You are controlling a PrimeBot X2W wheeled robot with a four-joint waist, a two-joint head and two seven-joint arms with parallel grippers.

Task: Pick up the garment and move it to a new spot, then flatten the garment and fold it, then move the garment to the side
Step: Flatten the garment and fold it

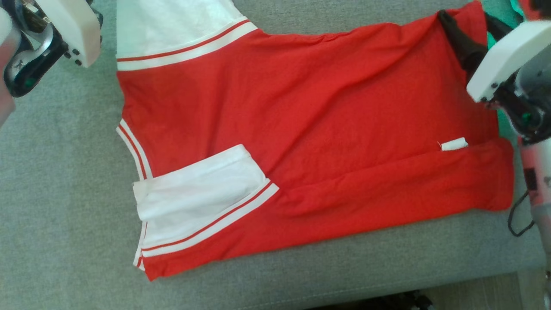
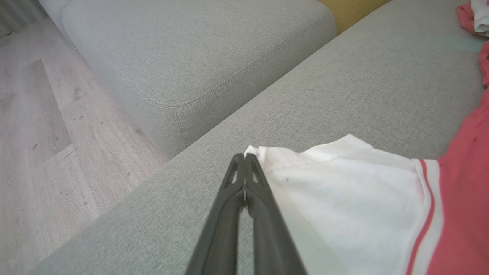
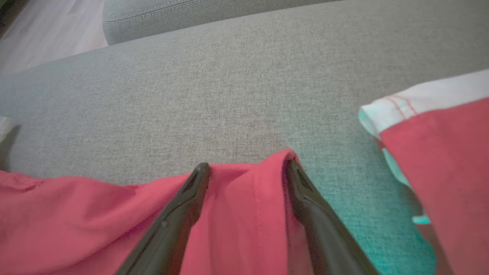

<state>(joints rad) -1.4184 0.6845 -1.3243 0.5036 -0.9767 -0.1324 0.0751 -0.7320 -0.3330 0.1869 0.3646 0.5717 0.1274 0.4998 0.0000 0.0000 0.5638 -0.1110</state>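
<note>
The garment (image 1: 301, 107) lies spread on the grey sofa seat (image 1: 64, 193). Its long axis runs left to right across the head view, with the white sleeves at the left and the hem at the right. Its lower edge is already folded up over the body.

Both arms work the garment's upper edge. The right gripper (image 3: 246, 167) is at the upper right of the head view. Its fingers are spread wide and straddle a raised ridge of red hem, with cloth between them but not pinched.

The left gripper (image 2: 244, 158) has its fingers pressed together. Their tips are right at the corner of the upper white sleeve (image 2: 344, 191), which lies to the right of them in the left wrist view. Whether any cloth is caught between the tips I cannot make out (it may only be touching).

To fold that edge over, the right fingers would probably have to close on the hem first.

The upper sleeve runs off the top of the head view. Another red-and-white piece (image 3: 435, 152) lies near the right fingers, and what it is stays unclear.
</note>
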